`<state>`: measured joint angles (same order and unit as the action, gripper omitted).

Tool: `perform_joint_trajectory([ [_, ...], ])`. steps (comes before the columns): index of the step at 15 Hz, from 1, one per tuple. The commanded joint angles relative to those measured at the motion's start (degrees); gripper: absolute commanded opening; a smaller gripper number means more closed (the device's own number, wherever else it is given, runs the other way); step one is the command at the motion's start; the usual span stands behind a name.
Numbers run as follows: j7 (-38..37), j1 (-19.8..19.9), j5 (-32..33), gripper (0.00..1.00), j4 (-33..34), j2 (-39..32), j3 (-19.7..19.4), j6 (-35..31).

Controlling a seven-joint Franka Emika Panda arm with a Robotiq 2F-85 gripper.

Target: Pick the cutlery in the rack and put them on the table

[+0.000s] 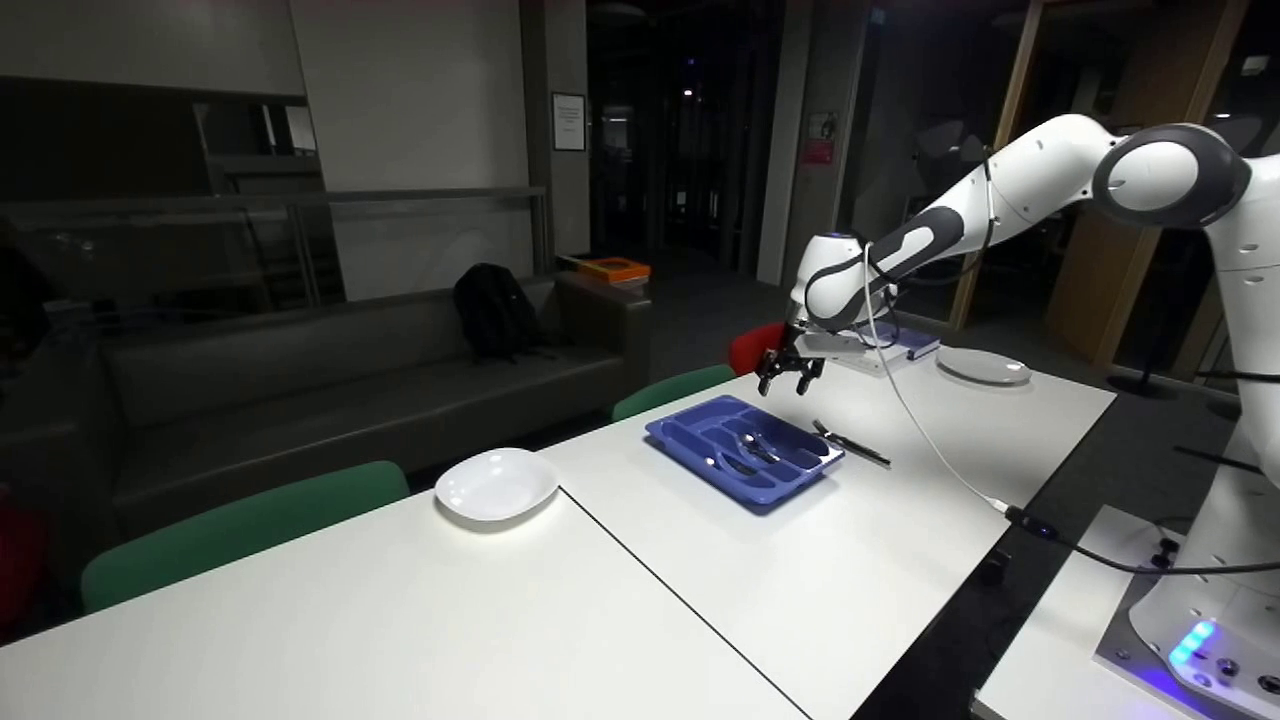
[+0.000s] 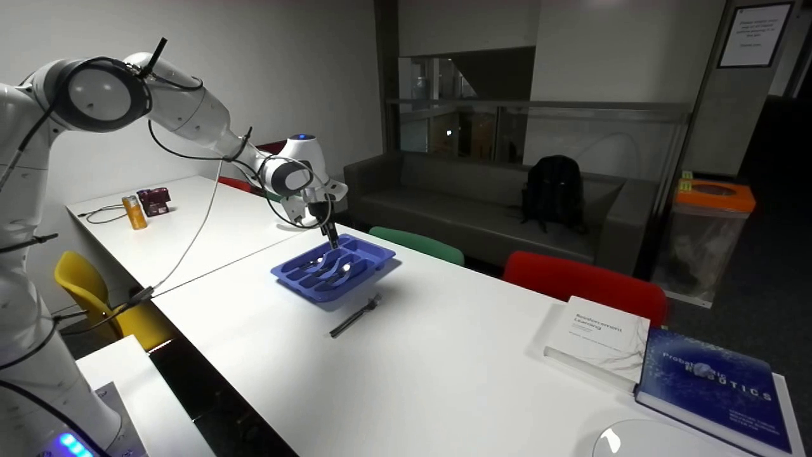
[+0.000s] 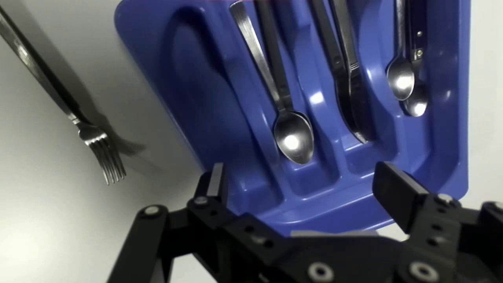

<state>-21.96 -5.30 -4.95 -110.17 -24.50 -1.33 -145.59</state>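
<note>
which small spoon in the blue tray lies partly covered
The small metal spoon with the dark riveted handle; the silvery-handled small spoon overlaps its bowl.

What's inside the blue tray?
In the wrist view, the blue tray holds two large spoons, two knives and two small spoons, each pair in its own compartment. Each spoon pair overlaps, hiding part of the lower one; anything fully beneath can't be seen.

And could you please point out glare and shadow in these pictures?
Wrist view: a glint on the top tablespoon in the blue cutlery tray, glare on the white table at lower left, a shadow beside the fork; in an exterior view, a highlight on the white plate at the bottom edge; in both exterior views, the black backpack looks dim, with little detail.
</note>
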Motion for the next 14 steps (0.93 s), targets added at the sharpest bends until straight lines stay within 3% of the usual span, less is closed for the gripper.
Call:
perform_joint_trajectory([
  [1, -6.9, -4.3, 4.9, 1.00, -2.7, 1.2, -3.0, -2.2],
  [4, -7.0, -4.4, 6.5, 1.00, -2.1, -0.6, -3.4, -0.5],
  [10, -1.8, -1.4, 3.4, 1.00, 1.6, -6.2, -1.7, 2.5],
  [14, -4.0, -3.1, 4.5, 1.00, -0.3, -6.0, -2.9, 0.3],
])
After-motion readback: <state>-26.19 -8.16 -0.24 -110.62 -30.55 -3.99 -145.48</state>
